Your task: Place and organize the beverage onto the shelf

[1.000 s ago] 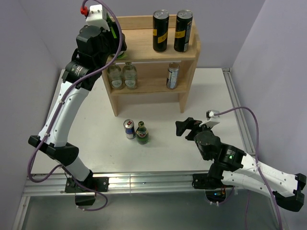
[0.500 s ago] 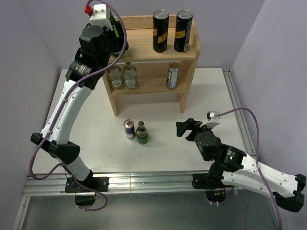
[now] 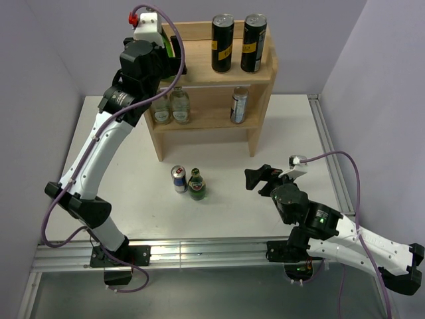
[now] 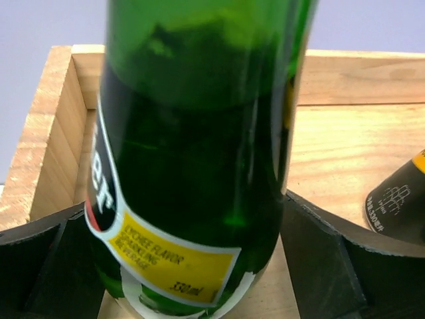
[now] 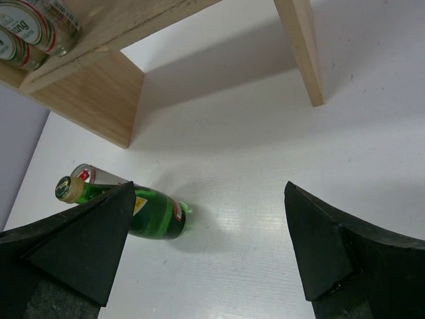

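Green glass, the bottle (image 4: 199, 166), stands between my left gripper's open fingers on the shelf (image 4: 56, 139), at its top board's left rear corner. My right gripper (image 5: 206, 252) hangs spread above the table (image 5: 265, 166). Bumping the bottle as the left gripper draws back could topple it onto the black can (image 4: 402, 206).

The bottle (image 4: 199, 133) was glossy green glass with a smooth paper label (image 4: 176, 262); the shelf (image 4: 60, 133) was matt, grained bare wood; the tabletop (image 5: 252, 219) was matt white.
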`<state>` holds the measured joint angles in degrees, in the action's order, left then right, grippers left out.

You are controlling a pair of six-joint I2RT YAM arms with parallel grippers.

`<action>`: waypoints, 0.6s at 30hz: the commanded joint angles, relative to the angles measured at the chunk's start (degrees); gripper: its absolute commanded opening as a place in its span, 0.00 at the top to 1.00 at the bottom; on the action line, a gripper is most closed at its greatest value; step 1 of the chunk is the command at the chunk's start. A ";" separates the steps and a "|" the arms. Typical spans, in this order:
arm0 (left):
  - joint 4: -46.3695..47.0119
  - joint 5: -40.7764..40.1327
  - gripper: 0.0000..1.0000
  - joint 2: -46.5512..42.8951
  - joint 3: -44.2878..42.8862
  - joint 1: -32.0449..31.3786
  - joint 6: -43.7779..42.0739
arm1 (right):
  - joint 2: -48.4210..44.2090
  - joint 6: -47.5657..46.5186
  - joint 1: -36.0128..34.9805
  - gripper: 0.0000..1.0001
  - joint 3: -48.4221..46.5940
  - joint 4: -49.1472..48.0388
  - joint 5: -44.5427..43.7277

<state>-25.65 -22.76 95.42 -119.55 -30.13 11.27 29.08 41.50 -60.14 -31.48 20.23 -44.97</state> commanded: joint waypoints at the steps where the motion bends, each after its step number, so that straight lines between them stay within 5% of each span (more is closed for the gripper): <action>1: -1.86 -5.71 0.01 -1.81 0.89 0.25 -1.42 | -0.69 1.22 -0.24 0.00 0.28 -0.72 -1.26; 18: -8.80 -8.53 0.01 -13.32 8.10 -2.65 2.53 | -2.45 2.19 -0.24 0.00 0.81 0.60 -1.00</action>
<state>-32.62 -28.45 85.67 -112.36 -33.10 13.06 27.38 42.57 -60.14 -31.35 20.80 -44.95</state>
